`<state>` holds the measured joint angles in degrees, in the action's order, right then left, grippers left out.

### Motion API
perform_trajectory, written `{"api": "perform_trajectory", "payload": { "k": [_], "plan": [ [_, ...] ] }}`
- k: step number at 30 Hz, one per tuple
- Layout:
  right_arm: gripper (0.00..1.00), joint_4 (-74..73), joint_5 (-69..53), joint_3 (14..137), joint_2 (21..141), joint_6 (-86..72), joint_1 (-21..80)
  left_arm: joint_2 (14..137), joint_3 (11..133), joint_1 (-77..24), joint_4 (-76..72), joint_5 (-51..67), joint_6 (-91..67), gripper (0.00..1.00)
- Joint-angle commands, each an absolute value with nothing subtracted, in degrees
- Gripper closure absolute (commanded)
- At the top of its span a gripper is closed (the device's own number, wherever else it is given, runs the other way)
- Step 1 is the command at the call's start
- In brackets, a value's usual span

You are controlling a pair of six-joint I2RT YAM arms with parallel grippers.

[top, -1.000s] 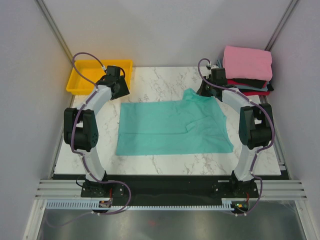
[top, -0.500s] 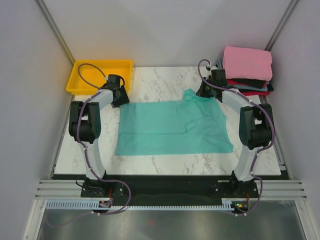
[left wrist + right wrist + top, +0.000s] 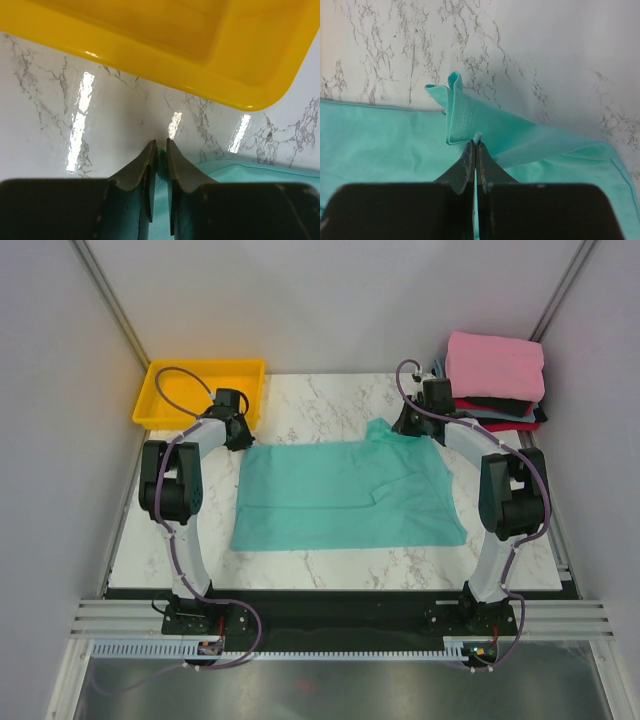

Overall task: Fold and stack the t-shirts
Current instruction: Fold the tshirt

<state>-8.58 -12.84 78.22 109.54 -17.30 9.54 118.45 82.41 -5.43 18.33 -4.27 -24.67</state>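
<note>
Plainly, right pincer (image 3: 476,142) pinches the teal t-shirt (image 3: 380,135); left pincer (image 3: 160,146) clenched, its hold unclear.

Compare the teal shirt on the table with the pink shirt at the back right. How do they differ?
The teal shirt lies spread out mostly flat; the pink shirt is folded into a compact block. The teal shirt rests on the marble table; the pink shirt tops a stack of folded shirts. Both are plain cloth.

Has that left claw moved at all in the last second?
Yes. The left claw has come away from over the yellow tray's corner, toward the arm bases, down to the teal t-shirt's far left corner.
</note>
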Motion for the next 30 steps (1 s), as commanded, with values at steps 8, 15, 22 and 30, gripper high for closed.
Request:
{"api": "perform_trajectory", "payload": {
  "k": [8,15,22,30],
  "plan": [
    [1.0,-8.61,-13.45,81.47,105.12,-17.49,9.58,112.86,83.49,-5.19,18.19,-3.69,-24.26,0.98],
    [1.0,-9.41,-13.01,77.7,99.33,-17.23,9.67,107.06,81.57,-5.19,21.18,-4.3,-24.43,0.98],
    [1.0,-9.49,-12.48,69.36,90.2,-17.58,9.58,99.85,74.98,-5.27,21.36,-4.31,-25.49,0.98],
    [1.0,-10.19,-8.53,57.05,77.71,-17.84,9.58,92.38,66.02,-5.27,21.36,-5.01,-26.72,0.98]
  ]
}}
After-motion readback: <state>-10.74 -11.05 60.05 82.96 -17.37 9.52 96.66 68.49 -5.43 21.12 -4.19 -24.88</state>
